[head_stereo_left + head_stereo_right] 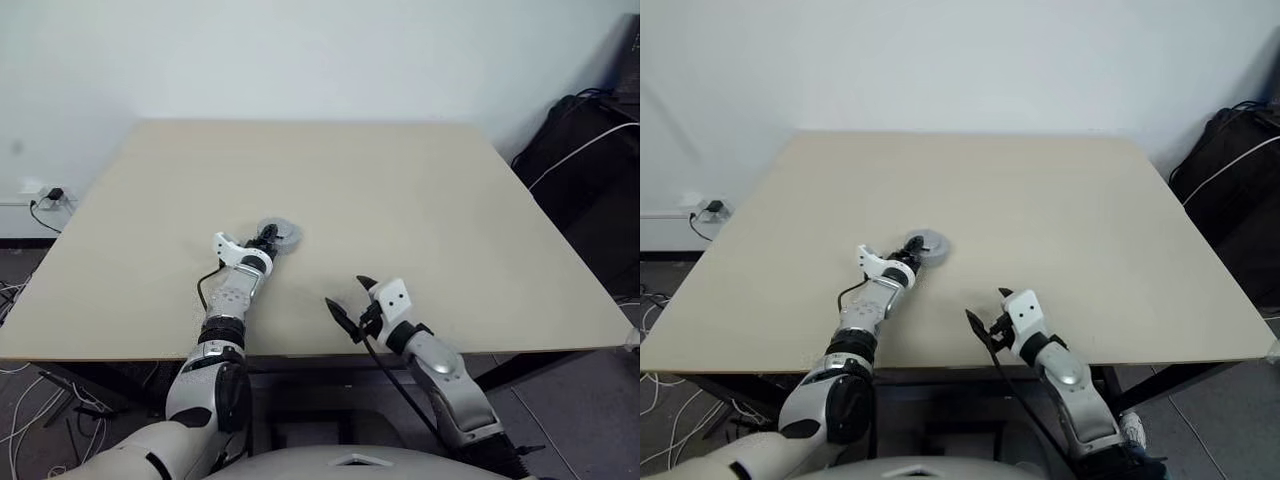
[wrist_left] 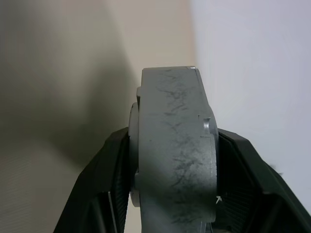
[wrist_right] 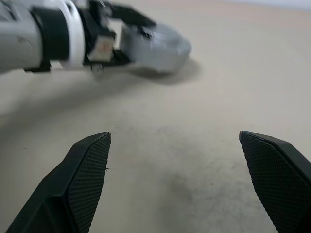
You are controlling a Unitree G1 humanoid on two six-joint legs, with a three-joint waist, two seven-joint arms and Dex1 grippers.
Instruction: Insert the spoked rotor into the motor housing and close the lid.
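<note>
Both fingers of my left gripper (image 1: 908, 246) pinch a grey round metal part (image 2: 175, 145), probably closed motor housing, low over the table (image 1: 450, 220) centre, so setting it down comes next, while my right gripper (image 3: 175, 184) waits wide open nearby.

A big tan table (image 1: 420, 210) stands by a white wall. One round grey metal part (image 1: 930, 244) is held low over it, near the middle of the top.

grey round motor assembly (image 2: 175, 150) clamped edgewise, low over the table.
</note>
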